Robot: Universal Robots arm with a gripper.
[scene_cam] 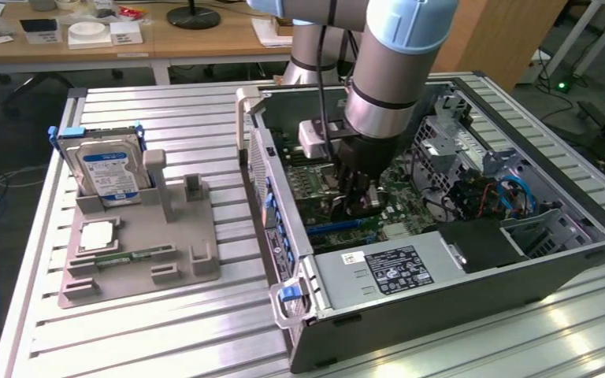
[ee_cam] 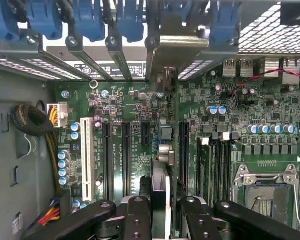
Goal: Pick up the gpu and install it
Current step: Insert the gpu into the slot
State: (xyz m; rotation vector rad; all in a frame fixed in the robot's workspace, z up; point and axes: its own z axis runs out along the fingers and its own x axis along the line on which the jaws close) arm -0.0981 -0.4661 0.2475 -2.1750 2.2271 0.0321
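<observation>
Gpu [ee_cam: 162, 150] sits edge-on, clamped in the jaws, inside the computer case [scene_cam: 439, 315] above the motherboard [ee_cam: 130, 105] slots. If it is skewed from the slot, pressing could jam its edge or bend its bracket.

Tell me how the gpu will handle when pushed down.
The gpu is a thin bare board, so probably stiff but fragile if bent sideways. Pinched edge-on by the gripper, it could tilt under a push. It looks light for its size.
</observation>
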